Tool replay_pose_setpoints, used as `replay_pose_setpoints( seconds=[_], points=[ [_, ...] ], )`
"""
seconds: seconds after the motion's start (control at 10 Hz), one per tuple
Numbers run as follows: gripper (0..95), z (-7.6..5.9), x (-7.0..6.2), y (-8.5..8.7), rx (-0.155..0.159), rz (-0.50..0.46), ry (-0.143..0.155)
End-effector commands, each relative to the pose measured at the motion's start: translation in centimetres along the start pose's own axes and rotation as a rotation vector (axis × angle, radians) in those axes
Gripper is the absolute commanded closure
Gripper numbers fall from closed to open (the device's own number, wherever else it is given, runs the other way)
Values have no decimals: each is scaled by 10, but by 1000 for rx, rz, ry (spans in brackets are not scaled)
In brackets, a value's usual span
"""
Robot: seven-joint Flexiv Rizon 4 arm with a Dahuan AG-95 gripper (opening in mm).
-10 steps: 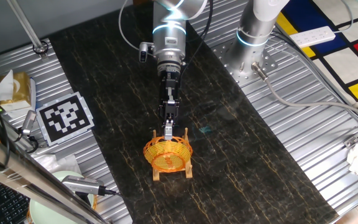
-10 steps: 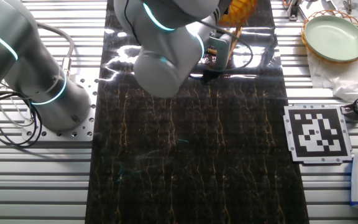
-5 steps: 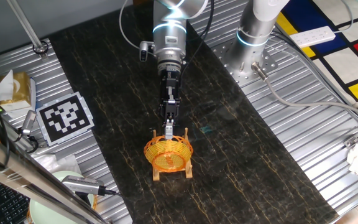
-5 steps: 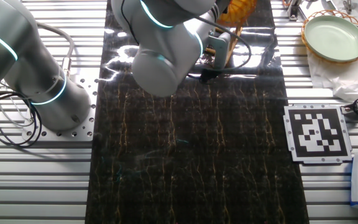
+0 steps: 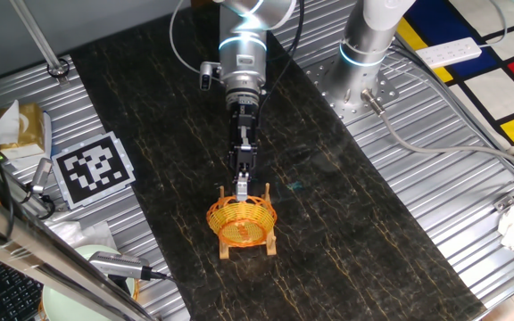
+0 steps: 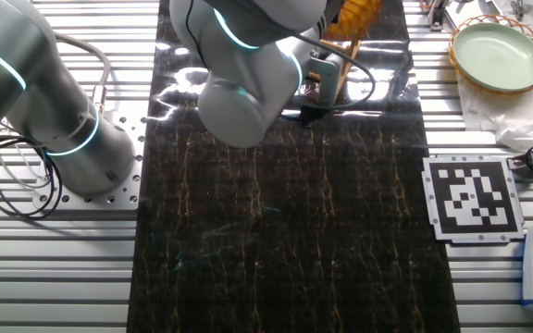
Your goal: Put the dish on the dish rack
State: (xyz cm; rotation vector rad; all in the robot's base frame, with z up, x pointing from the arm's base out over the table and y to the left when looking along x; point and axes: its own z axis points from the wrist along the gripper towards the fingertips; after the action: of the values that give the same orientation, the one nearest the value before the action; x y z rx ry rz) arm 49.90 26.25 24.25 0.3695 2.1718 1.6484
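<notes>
The dish (image 5: 242, 225), an orange-yellow woven bowl, stands tilted on edge in the light-wood dish rack (image 5: 271, 242) on the black mat near its front. My gripper (image 5: 241, 192) reaches down from behind, its narrow fingers pinched on the dish's upper far rim. In the other fixed view the dish (image 6: 359, 17) shows at the top edge, mostly behind my arm, with a rack bar (image 6: 344, 79) below it. The gripper itself is hidden there.
A pale green plate (image 6: 500, 54) sits in a basket at the side. A black-and-white marker tile (image 5: 95, 168) lies on the metal table left of the mat. A second arm's base (image 5: 364, 62) stands at the back right. A tissue pack (image 5: 20, 125) lies far left.
Almost nothing. My arm's elbow shifts a little in the other fixed view. The gripper, dish and rack stay where they were.
</notes>
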Motion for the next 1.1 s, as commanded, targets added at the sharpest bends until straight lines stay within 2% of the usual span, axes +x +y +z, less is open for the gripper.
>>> replay_pose_setpoints(
  seconds=[0.1, 0.3, 0.7, 0.9, 1.1],
  points=[
    [950, 0, 0, 1, -1, -1, -7],
    [950, 0, 0, 0, 3, -4, -19],
    [950, 0, 0, -1, 15, -26, -21],
    [570, 0, 0, -1, 13, -37, -23],
    [570, 0, 0, -1, 10, -48, -20]
  ],
)
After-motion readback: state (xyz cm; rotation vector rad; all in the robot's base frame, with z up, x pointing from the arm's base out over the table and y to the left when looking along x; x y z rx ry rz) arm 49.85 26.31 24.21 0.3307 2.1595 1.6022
